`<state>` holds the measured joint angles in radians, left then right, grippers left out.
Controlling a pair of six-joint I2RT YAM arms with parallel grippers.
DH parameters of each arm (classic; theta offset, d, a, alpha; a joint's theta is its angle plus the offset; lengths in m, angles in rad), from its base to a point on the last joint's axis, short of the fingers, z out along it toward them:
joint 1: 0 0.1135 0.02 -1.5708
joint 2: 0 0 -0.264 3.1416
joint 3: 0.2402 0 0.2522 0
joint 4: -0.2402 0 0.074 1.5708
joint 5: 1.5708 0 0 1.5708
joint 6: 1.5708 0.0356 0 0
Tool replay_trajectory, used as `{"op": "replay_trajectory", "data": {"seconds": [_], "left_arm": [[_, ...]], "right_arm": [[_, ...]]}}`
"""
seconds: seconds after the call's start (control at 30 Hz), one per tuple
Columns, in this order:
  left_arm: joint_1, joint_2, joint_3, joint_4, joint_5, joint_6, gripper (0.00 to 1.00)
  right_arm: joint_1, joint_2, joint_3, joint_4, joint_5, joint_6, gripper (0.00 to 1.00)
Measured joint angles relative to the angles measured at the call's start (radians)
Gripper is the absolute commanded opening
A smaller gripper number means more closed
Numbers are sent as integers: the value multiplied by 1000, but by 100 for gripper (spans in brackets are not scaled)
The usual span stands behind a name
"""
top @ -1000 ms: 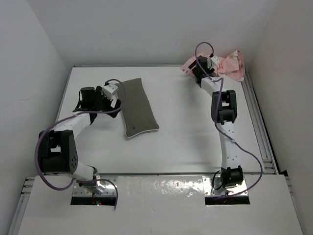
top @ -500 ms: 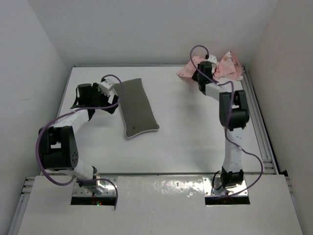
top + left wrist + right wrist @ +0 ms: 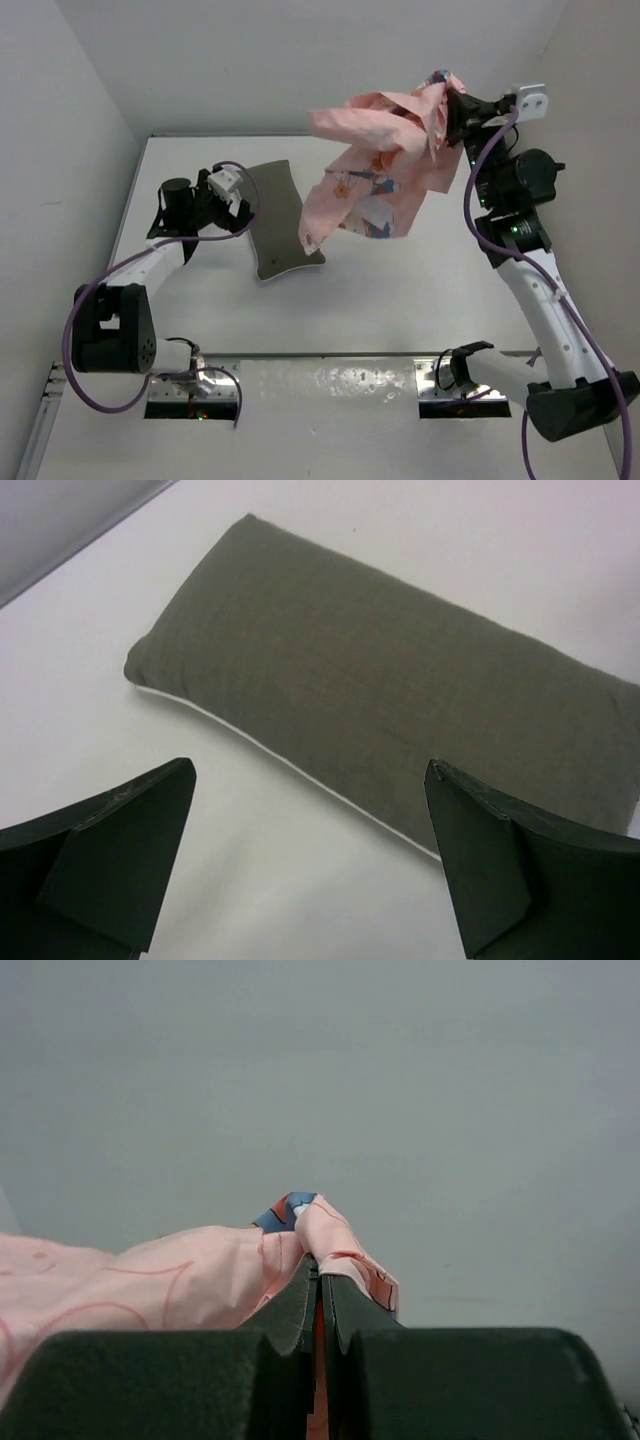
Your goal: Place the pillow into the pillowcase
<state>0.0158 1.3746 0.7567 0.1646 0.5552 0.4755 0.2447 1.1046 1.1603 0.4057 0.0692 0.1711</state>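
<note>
The olive-grey pillow (image 3: 278,215) lies flat on the white table, left of centre, its pale seam towards my left gripper (image 3: 242,195). That gripper hovers open just left of the pillow (image 3: 380,690), touching nothing; the gap of my left gripper (image 3: 310,850) shows bare table. My right gripper (image 3: 447,112) is raised high at the back right, shut on an edge of the pink printed pillowcase (image 3: 385,170), which hangs down and spreads leftward over the pillow's right end. In the right wrist view the pillowcase (image 3: 200,1275) is pinched in my right gripper (image 3: 320,1285).
White walls close in the table (image 3: 390,290) on the left, back and right. A metal rail (image 3: 545,310) runs along the table's right edge. The arm bases sit on a glossy white shelf (image 3: 330,385) at the near edge.
My right gripper shut on the pillowcase in the back right corner and lifted it high, so it now hangs in the air. The left gripper stayed open beside the pillow.
</note>
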Motion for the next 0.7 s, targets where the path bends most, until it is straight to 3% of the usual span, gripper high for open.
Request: {"op": "replay_trajectory", "data": {"seconds": [0.13, 0.27, 0.33, 0.43, 0.6, 0.7], "left_arm": [[-32, -57, -36, 34, 9, -13, 98], [-50, -111, -74, 42, 10, -14, 98], [-53, -132, -86, 41, 6, -15, 98], [-54, -154, -93, 41, 2, -16, 98], [-55, -160, -93, 41, -6, -13, 99], [-56, -160, -98, 46, -14, -10, 99]], "right_arm": [[5, -24, -12, -132, -3, 4, 0], [6, 80, -11, -235, -24, 75, 0], [7, 175, 8, -287, -49, 132, 49], [12, 385, 148, -420, -106, 201, 98], [71, 824, 664, -808, -153, 166, 99], [111, 800, 557, -848, -114, 160, 99]]}}
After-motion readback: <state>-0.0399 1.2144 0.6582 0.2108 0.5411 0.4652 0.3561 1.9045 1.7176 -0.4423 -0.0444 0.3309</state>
